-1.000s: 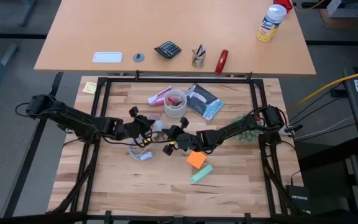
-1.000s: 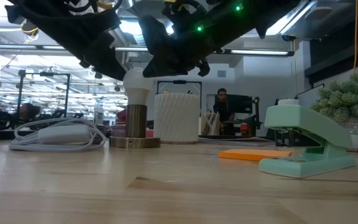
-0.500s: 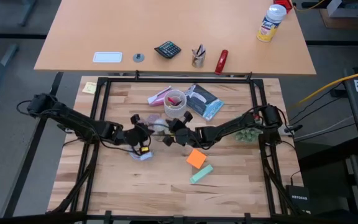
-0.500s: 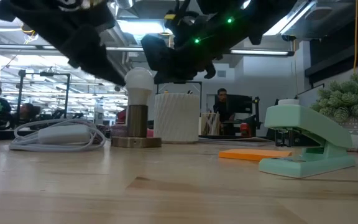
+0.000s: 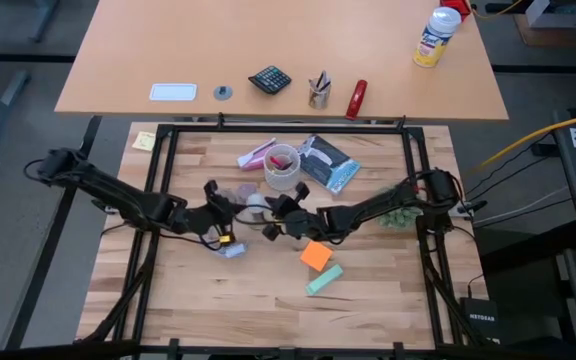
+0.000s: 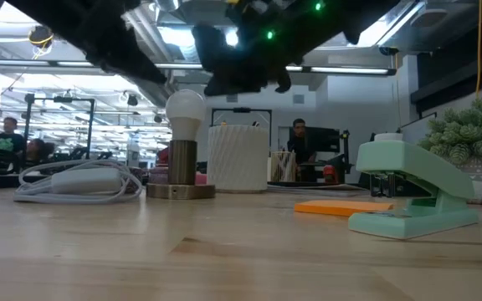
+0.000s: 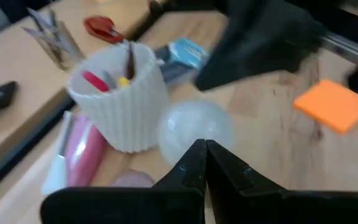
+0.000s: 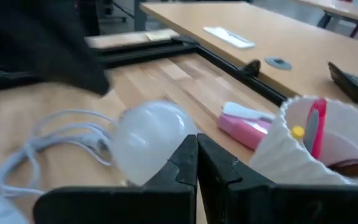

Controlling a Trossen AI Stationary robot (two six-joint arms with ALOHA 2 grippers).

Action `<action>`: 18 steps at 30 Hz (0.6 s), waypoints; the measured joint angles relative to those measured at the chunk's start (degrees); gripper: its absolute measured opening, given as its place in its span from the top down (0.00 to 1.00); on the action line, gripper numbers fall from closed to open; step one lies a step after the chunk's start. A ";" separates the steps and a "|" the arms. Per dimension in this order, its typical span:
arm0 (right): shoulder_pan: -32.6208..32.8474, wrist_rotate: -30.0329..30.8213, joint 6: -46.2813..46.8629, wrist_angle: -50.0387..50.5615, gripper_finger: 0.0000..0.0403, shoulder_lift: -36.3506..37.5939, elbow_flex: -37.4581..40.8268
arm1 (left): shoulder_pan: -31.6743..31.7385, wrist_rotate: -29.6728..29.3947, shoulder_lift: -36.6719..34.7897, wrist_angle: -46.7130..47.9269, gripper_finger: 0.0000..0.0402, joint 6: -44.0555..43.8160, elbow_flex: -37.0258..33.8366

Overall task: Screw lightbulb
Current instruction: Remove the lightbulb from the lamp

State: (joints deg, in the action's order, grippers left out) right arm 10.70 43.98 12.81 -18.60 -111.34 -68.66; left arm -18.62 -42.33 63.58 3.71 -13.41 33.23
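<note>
Nearest, on our desk (image 6: 241,259), the mint stapler (image 6: 412,199) and the orange sticky pad (image 6: 341,206) lie close to the low camera, and no writing on them can be read. Behind them the lightbulb (image 6: 184,109) stands upright in a brass socket (image 6: 182,167) on a round base, free of both arms. Our left gripper (image 5: 211,195) hangs just beside it, jaws pressed together and holding nothing; our right gripper (image 5: 286,205) hangs on its other side, jaws likewise pressed together and empty. Both arms reach low and inward from the desk's sides. A looped white cord (image 6: 82,181) lies beside the socket, and the ribbed white cup (image 6: 238,158) stands just behind the bulb.
</note>
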 joint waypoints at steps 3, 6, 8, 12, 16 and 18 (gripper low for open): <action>1.78 0.01 -2.30 -2.14 0.98 0.57 0.00 | -0.17 -2.49 -2.97 0.17 1.00 0.81 0.00; 3.46 -0.06 -3.03 -4.25 0.98 0.60 0.00 | 0.39 -4.85 -4.85 0.27 1.00 3.09 0.00; 4.22 -1.09 -2.41 -4.92 0.98 0.56 0.00 | 1.50 -5.31 -5.23 0.38 1.00 3.74 0.00; 4.64 -1.88 -0.55 -5.80 0.98 -1.23 -0.04 | 4.18 -5.04 -4.00 0.29 1.00 3.36 0.00; 4.21 -2.00 0.70 -5.82 0.98 -3.84 -0.02 | 6.29 -1.73 -0.81 0.32 1.00 2.37 0.00; 3.79 -1.96 0.74 -6.05 0.98 -4.66 -0.02 | 6.90 -0.52 1.12 0.23 1.00 2.21 0.00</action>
State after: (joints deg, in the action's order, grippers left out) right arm 14.48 42.02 13.55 -24.65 -116.00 -68.69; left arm -11.72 -42.86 64.69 3.95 -11.20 33.23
